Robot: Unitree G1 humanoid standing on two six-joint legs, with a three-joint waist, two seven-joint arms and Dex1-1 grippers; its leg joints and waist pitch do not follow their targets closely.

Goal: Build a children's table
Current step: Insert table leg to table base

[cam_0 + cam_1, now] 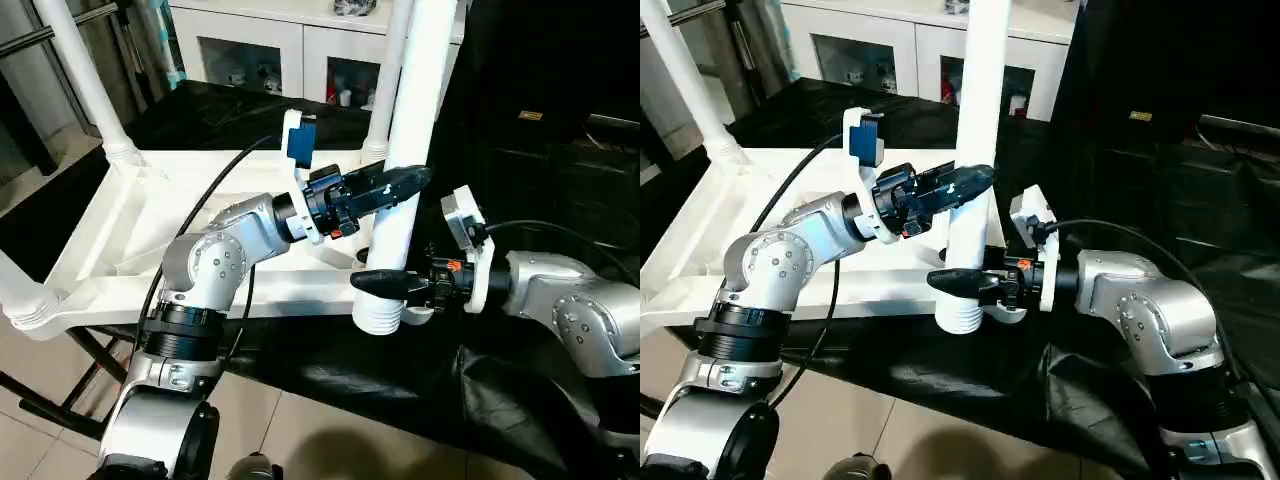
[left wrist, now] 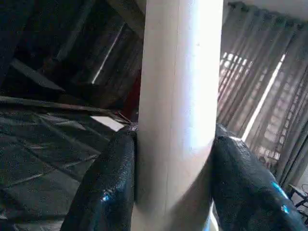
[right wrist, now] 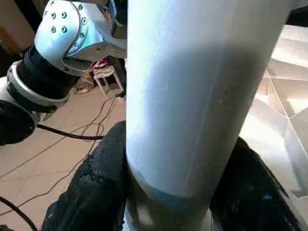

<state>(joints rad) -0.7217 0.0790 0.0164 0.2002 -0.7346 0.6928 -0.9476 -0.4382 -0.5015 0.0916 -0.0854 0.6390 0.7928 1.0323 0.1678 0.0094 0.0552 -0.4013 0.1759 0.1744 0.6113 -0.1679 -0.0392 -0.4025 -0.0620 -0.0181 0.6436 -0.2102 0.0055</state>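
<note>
The white table top (image 1: 120, 235) lies upside down on a black-draped surface, ribbed underside up. Legs stand in its far left corner (image 1: 85, 80), near left corner (image 1: 15, 285) and far right corner (image 1: 388, 90). A fourth white leg (image 1: 412, 120) is held nearly upright by the near right corner, its ribbed lower end (image 1: 380, 315) in front of the top's edge. My left gripper (image 1: 400, 185) is shut on this leg at mid-height. My right gripper (image 1: 392, 284) is shut on it just above the ribbed end. Black fingers (image 2: 103, 192) flank the tube, and other black fingers (image 3: 91, 192) clasp it lower down.
A white glass-door cabinet (image 1: 260, 50) stands behind the work. Black cloth (image 1: 330, 370) drapes over the support's front edge, with tiled floor (image 1: 300, 440) below. Dark draped items (image 1: 560, 150) fill the right side. A black cable (image 1: 215, 190) loops over my left arm.
</note>
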